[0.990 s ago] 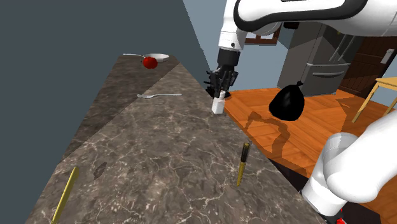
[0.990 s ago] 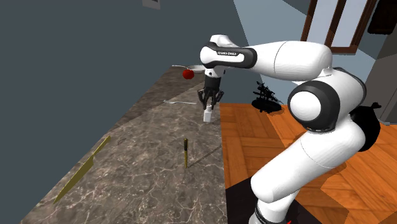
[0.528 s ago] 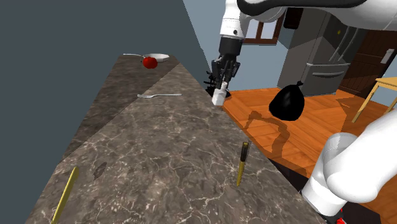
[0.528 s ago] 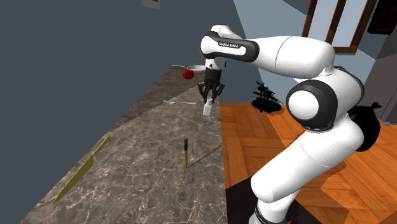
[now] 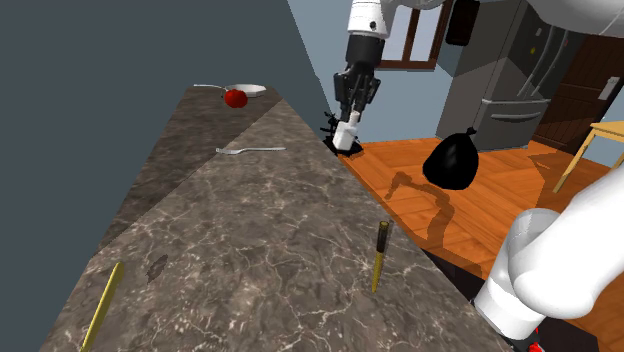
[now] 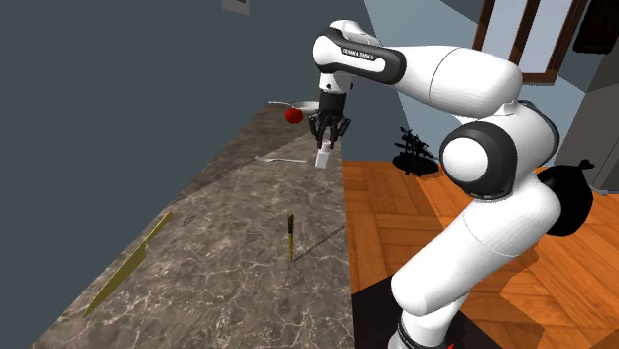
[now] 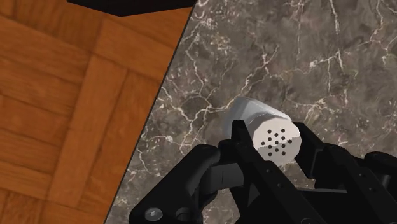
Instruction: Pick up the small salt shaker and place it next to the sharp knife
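My black gripper (image 5: pixel 347 122) is shut on a small white salt shaker (image 5: pixel 345 133), holding it above the far right edge of the dark marble counter (image 5: pixel 250 230). In the second exterior view the gripper (image 6: pixel 324 149) hangs straight down with the shaker (image 6: pixel 323 158) clear of the surface. From the wrist, the shaker (image 7: pixel 251 114) with its dotted cap is clasped between the two fingers (image 7: pixel 238 137). An olive knife with a broad blade (image 5: pixel 103 303) lies at the counter's near left end, far from the gripper, and appears again (image 6: pixel 129 266) in the second exterior view.
A slim olive utensil with a dark handle (image 5: pixel 380 255) lies near the counter's right edge. A fork (image 5: pixel 250 150), a red apple (image 5: pixel 235 98) and a white plate (image 5: pixel 250 89) sit toward the far end. Beyond the edge is wooden floor with a black bag (image 5: pixel 453 160).
The gripper has risen with the shaker in it, lifting it off the counter and a little farther away. The other things have not moved.
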Robot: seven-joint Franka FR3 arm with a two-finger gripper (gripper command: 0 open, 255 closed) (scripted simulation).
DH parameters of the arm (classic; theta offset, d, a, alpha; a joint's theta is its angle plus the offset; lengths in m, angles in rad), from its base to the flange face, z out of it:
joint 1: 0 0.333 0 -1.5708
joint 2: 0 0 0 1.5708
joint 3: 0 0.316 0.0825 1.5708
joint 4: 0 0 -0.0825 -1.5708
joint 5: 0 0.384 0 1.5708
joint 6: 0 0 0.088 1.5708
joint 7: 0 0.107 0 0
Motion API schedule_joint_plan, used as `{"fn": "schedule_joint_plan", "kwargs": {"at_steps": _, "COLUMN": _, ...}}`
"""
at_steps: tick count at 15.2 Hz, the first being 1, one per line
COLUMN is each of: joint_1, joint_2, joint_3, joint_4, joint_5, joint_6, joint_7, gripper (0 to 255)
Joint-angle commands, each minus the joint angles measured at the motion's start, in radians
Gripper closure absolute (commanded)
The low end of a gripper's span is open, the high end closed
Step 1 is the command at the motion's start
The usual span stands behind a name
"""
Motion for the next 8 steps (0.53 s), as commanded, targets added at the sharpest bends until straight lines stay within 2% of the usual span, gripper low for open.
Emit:
{"fn": "schedule_joint_plan", "kwargs": {"at_steps": 1, "joint_1": 0.000, "joint_2": 0.009, "joint_3": -0.001, "joint_4": 0.036, "joint_5": 0.000, "joint_6": -0.027, "joint_7": 0.003, "gripper": 255}}
{"fn": "schedule_joint_plan", "kwargs": {"at_steps": 8, "joint_1": 0.001, "joint_2": 0.048, "joint_3": -0.004, "joint_4": 0.164, "joint_5": 0.002, "joint_6": -0.115, "joint_7": 0.012, "gripper": 255}}
